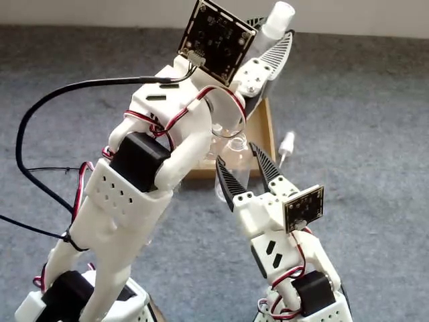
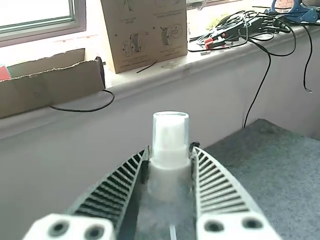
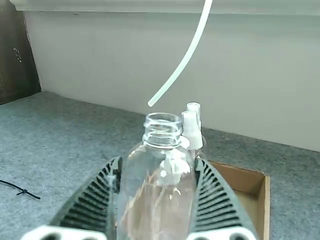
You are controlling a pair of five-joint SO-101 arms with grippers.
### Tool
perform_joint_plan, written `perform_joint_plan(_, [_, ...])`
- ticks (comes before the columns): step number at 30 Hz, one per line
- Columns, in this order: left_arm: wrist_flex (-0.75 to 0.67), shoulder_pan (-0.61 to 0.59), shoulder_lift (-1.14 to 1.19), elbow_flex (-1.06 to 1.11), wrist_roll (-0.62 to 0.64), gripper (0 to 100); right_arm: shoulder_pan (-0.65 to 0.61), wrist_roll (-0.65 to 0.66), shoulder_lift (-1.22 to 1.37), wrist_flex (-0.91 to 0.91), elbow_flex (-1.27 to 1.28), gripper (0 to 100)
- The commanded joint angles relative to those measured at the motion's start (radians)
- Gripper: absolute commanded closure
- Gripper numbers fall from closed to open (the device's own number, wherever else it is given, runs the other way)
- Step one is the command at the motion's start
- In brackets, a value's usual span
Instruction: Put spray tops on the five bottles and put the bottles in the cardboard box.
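Observation:
My left gripper (image 1: 276, 32) is raised high over the cardboard box (image 1: 266, 129), shut on a white spray top (image 1: 279, 15) with a clear cap (image 2: 170, 131). In the left wrist view the left gripper (image 2: 170, 151) clamps the top's collar. The top's thin dip tube (image 3: 183, 59) hangs down, its tip just above the open neck of a clear bottle (image 3: 159, 175). My right gripper (image 3: 159, 165) is shut on this upright bottle (image 1: 231, 161), and holds it at the box's near edge as the right gripper (image 1: 236, 154) appears from above.
Two capped bottles (image 3: 192, 125) stand in the cardboard box (image 3: 252, 184) behind the held bottle. A loose spray top (image 1: 287, 143) lies on the grey carpet right of the box. A black cable (image 1: 40, 114) loops at the left. A pale wall stands behind.

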Motion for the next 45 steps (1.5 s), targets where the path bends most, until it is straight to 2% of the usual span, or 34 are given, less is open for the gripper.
perform_joint_plan(1, [-0.026,0.058,-0.031,-0.039,-0.008,100,-0.007,-0.009,-0.012,-0.019,-0.059,99.4])
perform_joint_plan(8, [-0.026,0.077,-0.030,-0.035,-0.008,100,-0.005,-0.009,-0.013,-0.019,-0.059,99.4])
perform_joint_plan(17, [-0.026,0.068,-0.054,0.111,-0.008,100,-0.002,-0.009,-0.013,-0.019,-0.070,99.4])
perform_joint_plan(20, [-0.026,0.068,-0.111,0.189,-0.008,100,0.010,-0.009,-0.008,-0.019,-0.070,99.4])
perform_joint_plan(25, [-0.025,0.068,-0.283,0.360,-0.008,100,0.113,-0.011,-0.004,-0.025,-0.071,99.4])
perform_joint_plan(31, [-0.025,0.068,-0.483,0.628,-0.008,100,0.114,-0.011,-0.004,-0.025,-0.117,99.5])
perform_joint_plan(35, [-0.031,0.068,-0.541,0.720,-0.011,99,0.107,-0.011,-0.002,-0.025,-0.128,99.5])
perform_joint_plan(37, [-0.028,0.068,-0.535,0.727,-0.012,97,0.088,-0.011,-0.002,-0.021,-0.128,99.5])
perform_joint_plan(41, [-0.018,0.068,-0.521,0.722,-0.009,84,0.079,-0.011,-0.002,-0.021,-0.127,99.5])
perform_joint_plan(45, [0.020,0.068,-0.512,0.648,-0.011,85,0.079,-0.011,-0.004,-0.021,-0.122,99.5])
